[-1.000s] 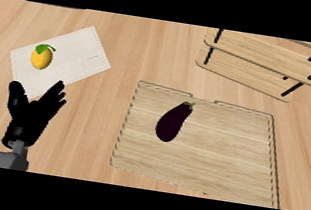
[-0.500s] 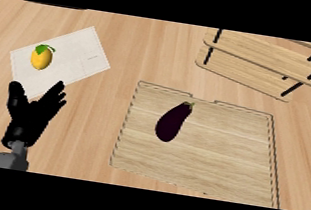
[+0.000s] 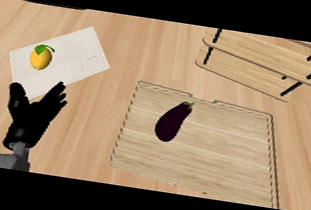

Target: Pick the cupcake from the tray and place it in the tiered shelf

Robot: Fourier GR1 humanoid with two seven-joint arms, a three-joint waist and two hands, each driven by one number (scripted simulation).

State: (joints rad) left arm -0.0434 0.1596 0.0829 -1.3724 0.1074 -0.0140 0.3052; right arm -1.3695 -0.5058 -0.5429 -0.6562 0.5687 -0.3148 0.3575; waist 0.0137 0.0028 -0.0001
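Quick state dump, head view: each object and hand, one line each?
Eggplant: lying on the wooden tray, untouched.
Mango: lying on the pale mat.
Tiered shelf: upright, visible tiers bare.
Left robot hand: open, resting, fingers up, holding nothing.
Right robot hand: not in view.
Cupcake: none visible.

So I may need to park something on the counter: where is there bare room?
Bare counter lies between the white mat and the tiered shelf. The wooden tray is free below the eggplant. The lower left is crowded: the left hand rests open beside the mat holding the mango.
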